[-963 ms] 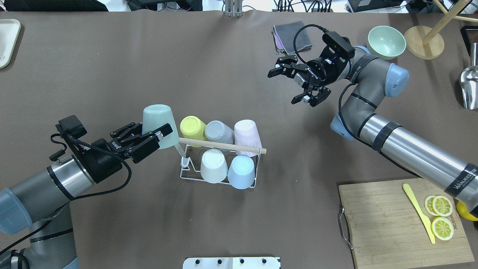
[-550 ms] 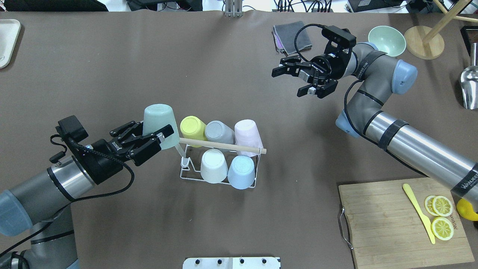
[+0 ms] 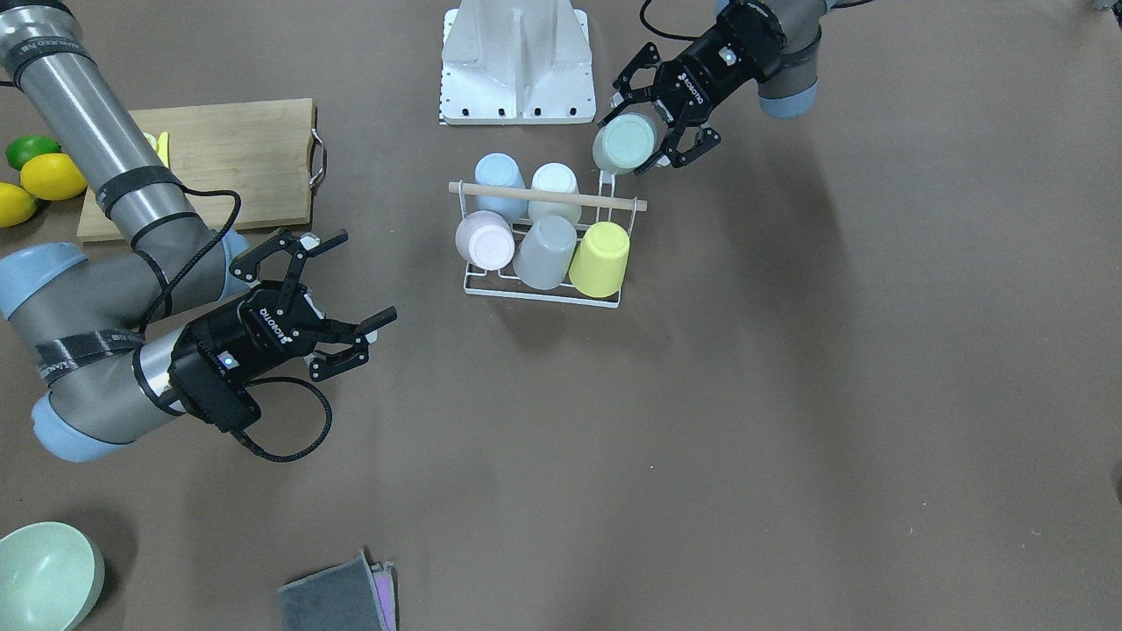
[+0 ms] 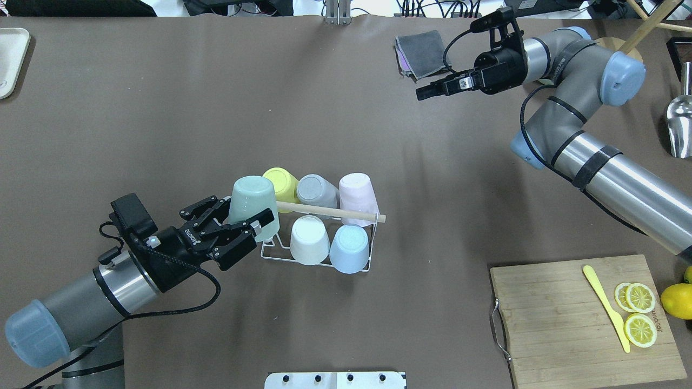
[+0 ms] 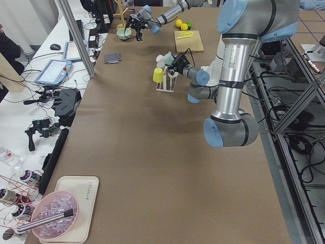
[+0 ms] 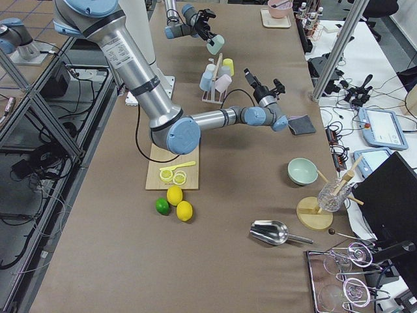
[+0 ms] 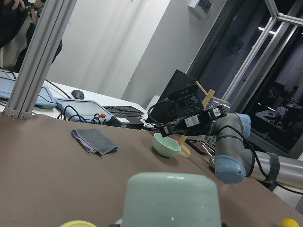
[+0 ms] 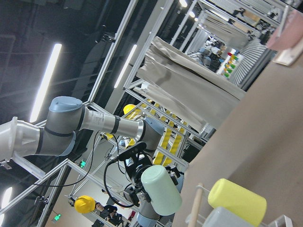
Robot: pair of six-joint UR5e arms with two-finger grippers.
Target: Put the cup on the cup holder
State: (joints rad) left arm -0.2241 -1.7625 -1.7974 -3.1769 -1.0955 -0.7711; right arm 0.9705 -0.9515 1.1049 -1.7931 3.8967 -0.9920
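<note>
The cup holder (image 4: 354, 267) is a white wire rack with a wooden rod (image 4: 330, 212) across its top, at the table's middle. Yellow, grey, pink, white and blue cups sit upside down on it. My left gripper (image 4: 243, 214) is shut on a pale green cup (image 4: 253, 201), held upside down over the rack's near-left end; I cannot tell whether it touches a prong. The front view shows this cup (image 3: 624, 145), this gripper (image 3: 645, 136) and the rack (image 3: 543, 294). The cup fills the bottom of the left wrist view (image 7: 173, 198). My right gripper (image 3: 364, 285) is open and empty, far from the rack.
A chopping board (image 4: 562, 324) with lemon slices and a yellow knife lies at the near right. A grey cloth (image 4: 424, 51), a green bowl (image 3: 44, 574), a wooden stand and a metal scoop (image 4: 678, 124) are at the far right. A white tray (image 4: 11, 59) is far left.
My left gripper has carried the green cup right and nearer, over the rack's near-left end. My right arm has drawn back toward the far right and its wrist has turned.
</note>
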